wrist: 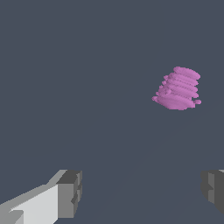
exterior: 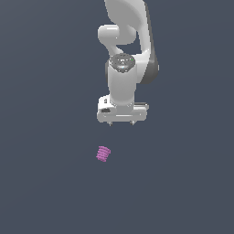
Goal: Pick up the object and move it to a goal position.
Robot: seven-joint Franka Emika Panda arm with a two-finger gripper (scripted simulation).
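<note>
Exterior and wrist views of my workspace. The dark grey-blue floor (exterior: 45, 183) fills both views as one flat, unmarked surface. Above it hangs my white arm (exterior: 125, 45), its rounded links descending to the wrist and the broad white hand block, which faces straight down. My gripper (exterior: 121, 123) sits under that block — its two fingertips show as short dark stubs set far apart, jaws spread wide and holding nothing; in the wrist view one finger (wrist: 65, 194) and the grey pad of the other appear at opposite edges with bare floor between them. The object (exterior: 103, 153) — a small magenta-pink ribbed cylinder, stubby and slightly tilted, much narrower than my hand — lies on the floor below my gripper, toward the exterior view's left, clear of both fingertips.
</note>
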